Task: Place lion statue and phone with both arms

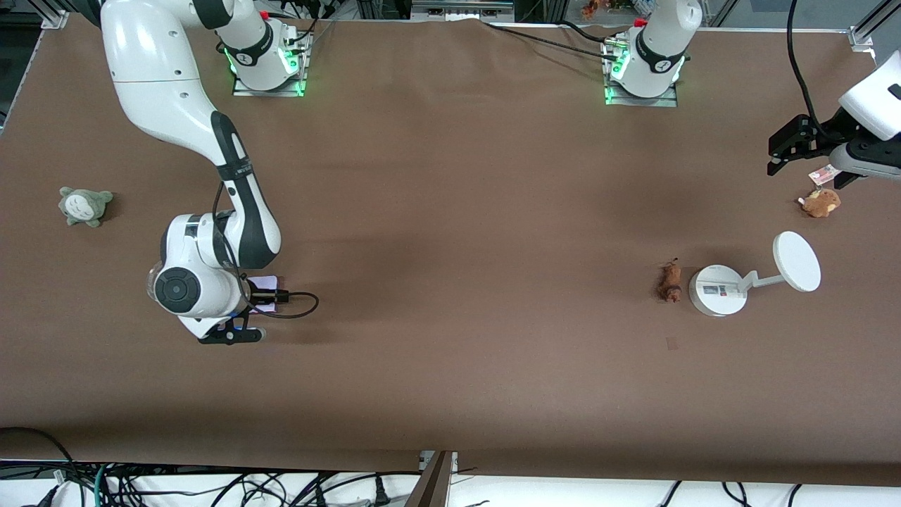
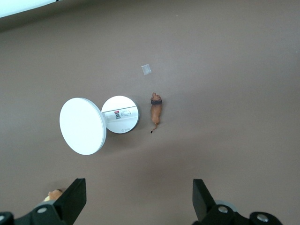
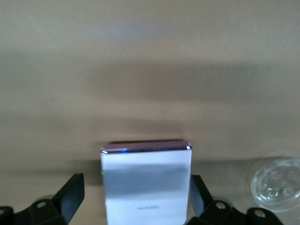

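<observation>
Right gripper (image 1: 236, 331) is low at the table toward the right arm's end, fingers apart with the phone (image 3: 146, 180) lying between them, not visibly clamped, so the phone grab looks in progress. Left gripper (image 1: 792, 144) hangs spread and empty up over the left arm's end; the lion statue (image 1: 669, 282) lies untouched on the table below it, just beside the white stand (image 1: 718, 290) — lion pickup and both placements remain.

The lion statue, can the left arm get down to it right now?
Probably yes. The lion statue lies bare on the table beside the white stand, and the open left gripper holds nothing.
</observation>
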